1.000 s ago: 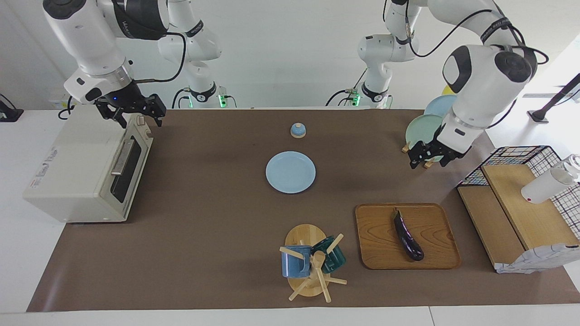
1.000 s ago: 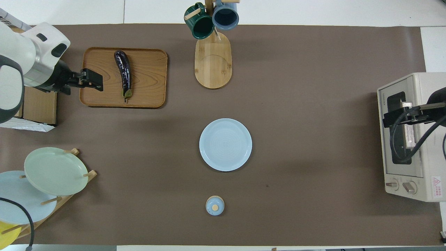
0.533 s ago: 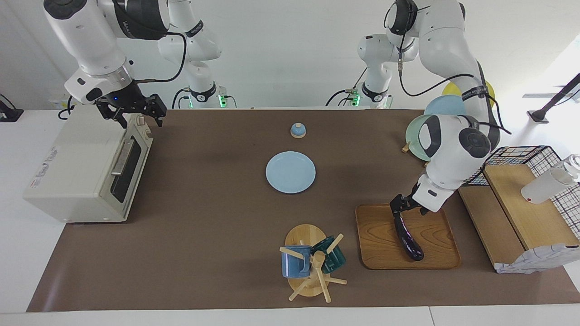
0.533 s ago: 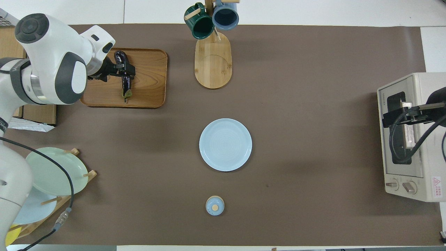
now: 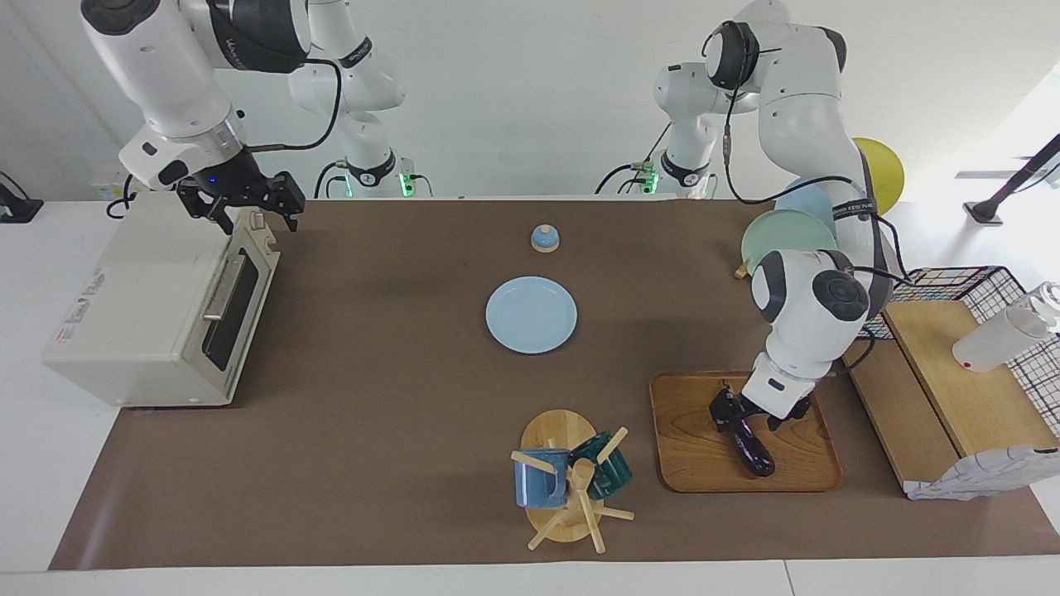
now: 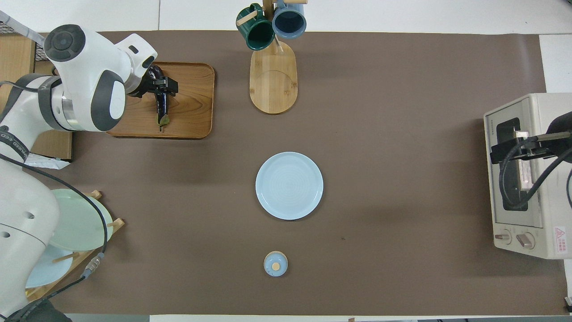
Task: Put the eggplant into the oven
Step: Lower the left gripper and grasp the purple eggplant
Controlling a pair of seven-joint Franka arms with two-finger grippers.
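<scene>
The dark purple eggplant point(image 5: 755, 455) lies on a wooden tray point(image 5: 696, 447) toward the left arm's end of the table; it also shows in the overhead view point(image 6: 161, 105) on the tray point(image 6: 192, 103). My left gripper point(image 5: 739, 420) is down at the eggplant's middle, open, with a finger on either side; it also shows in the overhead view point(image 6: 161, 86). The cream-white oven point(image 5: 141, 314) stands at the right arm's end with its door shut. My right gripper point(image 5: 248, 217) waits open over the middle of the oven's door side, and shows in the overhead view point(image 6: 505, 152) over the oven point(image 6: 554, 201).
A light blue plate point(image 5: 531, 315) lies mid-table, with a small blue lidded piece point(image 5: 545, 238) nearer the robots. A mug tree point(image 5: 571, 480) with two mugs stands beside the tray. A plate rack point(image 5: 782, 236) and a wire basket with wooden boards point(image 5: 952, 364) stand at the left arm's end.
My left arm has moved further over the tray and lowered its gripper onto the eggplant. The eggplant has not moved. The right arm has stayed still.
</scene>
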